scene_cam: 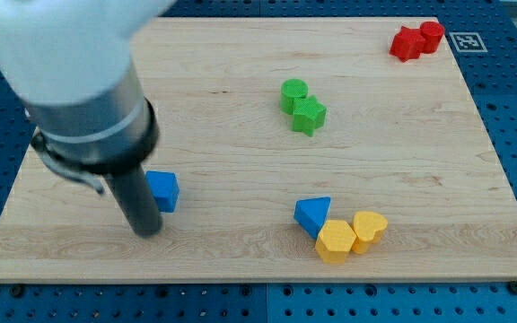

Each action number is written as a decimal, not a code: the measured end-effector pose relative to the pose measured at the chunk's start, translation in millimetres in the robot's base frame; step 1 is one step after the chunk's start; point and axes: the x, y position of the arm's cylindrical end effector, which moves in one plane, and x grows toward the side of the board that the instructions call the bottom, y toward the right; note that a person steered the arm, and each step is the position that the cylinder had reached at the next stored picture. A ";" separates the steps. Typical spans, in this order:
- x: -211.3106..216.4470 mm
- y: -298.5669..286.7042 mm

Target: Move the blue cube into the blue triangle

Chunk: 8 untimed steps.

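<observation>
The blue cube sits on the wooden board at the lower left. My tip rests on the board just left of and slightly below the cube, touching or almost touching its left side; the rod hides that side. The blue triangle lies at the lower middle, well to the right of the cube, with a stretch of bare board between them.
A yellow hexagon block and a yellow heart-like block touch the blue triangle's right and lower side. A green cylinder and green star sit at upper middle. Two red blocks sit at the top right corner.
</observation>
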 end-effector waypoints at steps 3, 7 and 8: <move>-38.2 -15.2; -35.1 84.4; -13.1 131.9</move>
